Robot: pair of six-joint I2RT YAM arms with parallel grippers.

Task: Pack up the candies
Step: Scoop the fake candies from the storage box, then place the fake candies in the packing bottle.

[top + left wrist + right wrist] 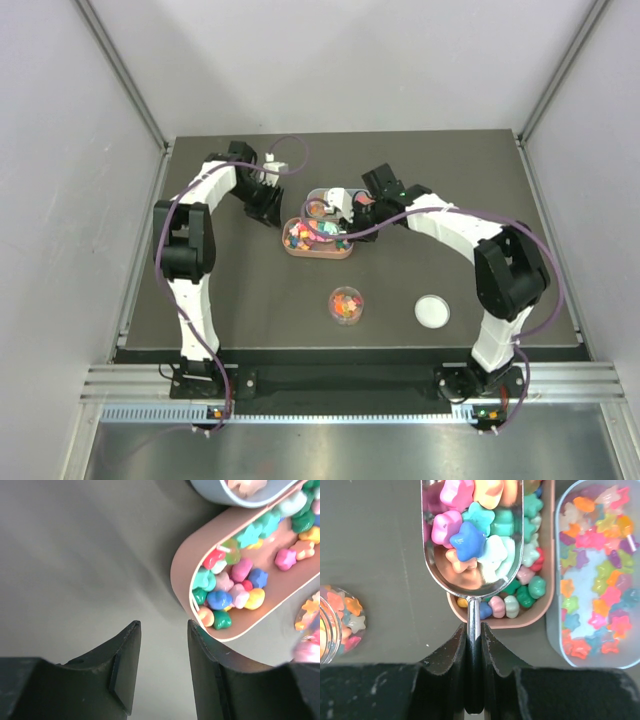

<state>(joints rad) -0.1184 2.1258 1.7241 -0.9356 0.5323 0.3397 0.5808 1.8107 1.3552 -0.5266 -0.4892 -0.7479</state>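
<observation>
The right pincer (474,642) pinched the scoop (473,612) by its handle. The scoop's long axis ran straight up the frame, its bowl heaped with candies (468,539) above the pink tray (510,624). The jar (335,622) lay lower left. The left pincer (164,630) stood spread, holding nothing.

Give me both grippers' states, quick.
Left gripper: open, empty.
Right gripper: shut on the shiny metal scoop loaded with small multicoloured star-shaped candies.

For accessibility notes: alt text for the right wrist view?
The right hand grips a metal scoop heaped with star-shaped candies over a pink tray of more; clear tub at right, small jar at left.
</observation>
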